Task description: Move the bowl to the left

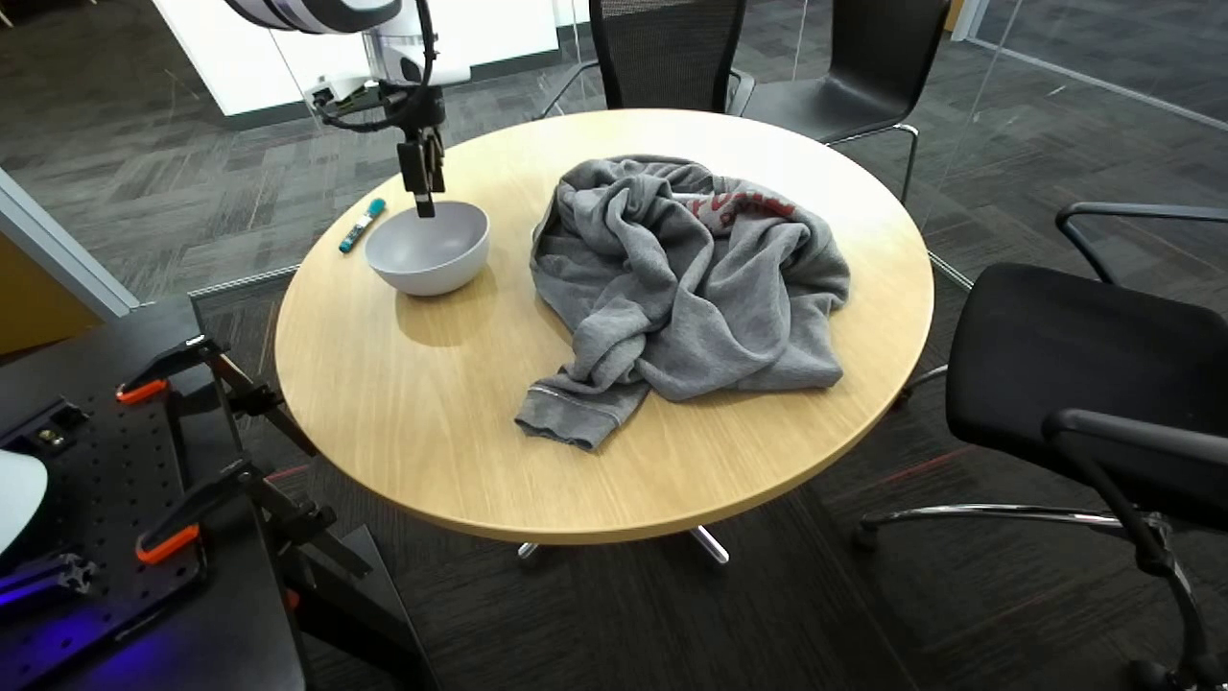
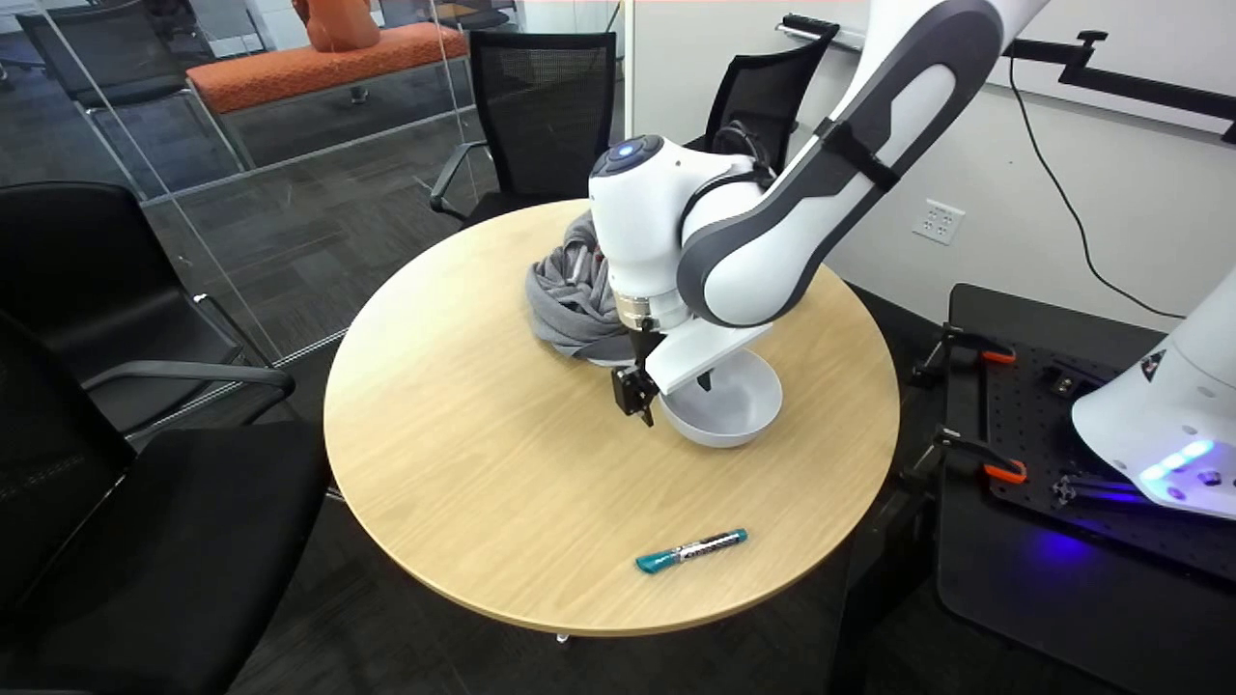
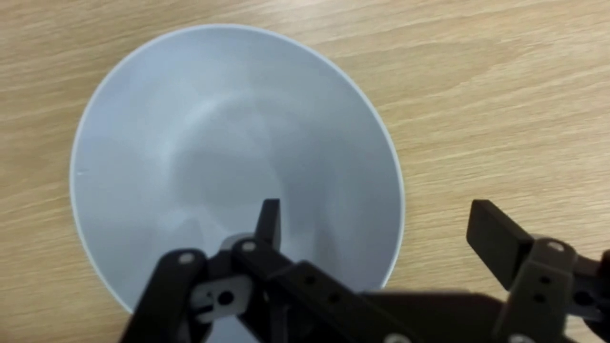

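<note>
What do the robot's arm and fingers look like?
The arm is rounded and white with dark grey panels. It wears a black strap, a blue light on a dark cap, and a curving black cable. Its fingers are black and blocky, with pale round dots on the black parts behind them.

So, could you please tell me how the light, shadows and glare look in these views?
In an exterior view, the bowl casts a soft shadow on the table, and pale glare whitens it beyond the grey garment; in both exterior views, a blue-violet glow tints the black stand; in the wrist view, faint shadows darken the bowl's inside near the gripper.
</note>
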`<state>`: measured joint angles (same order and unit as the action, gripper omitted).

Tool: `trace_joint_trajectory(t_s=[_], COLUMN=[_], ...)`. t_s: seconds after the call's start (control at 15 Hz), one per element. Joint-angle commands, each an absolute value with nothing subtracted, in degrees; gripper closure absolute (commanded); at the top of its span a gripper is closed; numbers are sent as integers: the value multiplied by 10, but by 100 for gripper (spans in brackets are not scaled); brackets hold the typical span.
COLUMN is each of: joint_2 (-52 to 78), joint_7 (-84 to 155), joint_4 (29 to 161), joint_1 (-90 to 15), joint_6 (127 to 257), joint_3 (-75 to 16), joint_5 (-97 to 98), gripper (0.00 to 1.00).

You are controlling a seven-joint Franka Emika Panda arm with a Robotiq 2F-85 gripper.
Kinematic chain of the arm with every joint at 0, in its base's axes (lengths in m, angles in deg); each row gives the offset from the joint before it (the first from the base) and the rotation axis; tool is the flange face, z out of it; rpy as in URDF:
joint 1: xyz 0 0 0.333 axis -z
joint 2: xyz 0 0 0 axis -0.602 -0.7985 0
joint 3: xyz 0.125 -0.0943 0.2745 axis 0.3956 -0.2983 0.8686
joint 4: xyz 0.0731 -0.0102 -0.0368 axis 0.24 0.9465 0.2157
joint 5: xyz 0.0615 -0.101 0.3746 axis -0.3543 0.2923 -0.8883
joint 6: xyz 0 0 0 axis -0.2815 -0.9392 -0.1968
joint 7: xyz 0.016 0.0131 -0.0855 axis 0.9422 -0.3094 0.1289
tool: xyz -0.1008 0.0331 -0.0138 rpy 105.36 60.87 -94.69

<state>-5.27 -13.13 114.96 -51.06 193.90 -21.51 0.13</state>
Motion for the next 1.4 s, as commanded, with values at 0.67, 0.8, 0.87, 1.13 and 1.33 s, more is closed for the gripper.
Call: trace_joint_trajectory(t_s=[0.67,0.8,0.87,1.13,1.33], joint_2=[-95,-101,-104,-119,-138], joint_7=[-114,-115,-115,-114,-112], joint_4=[1113,1101,1094,1052,1012], joint_1=[-521,-524,-526,-538,-548], joint_6=[1937,1931,1928,1915,1902], joint_3=[-228,-229,-229,-230,-230], joint_5=[-15,-12,-11,-5,-1], gripper=[88,100,100,99,99])
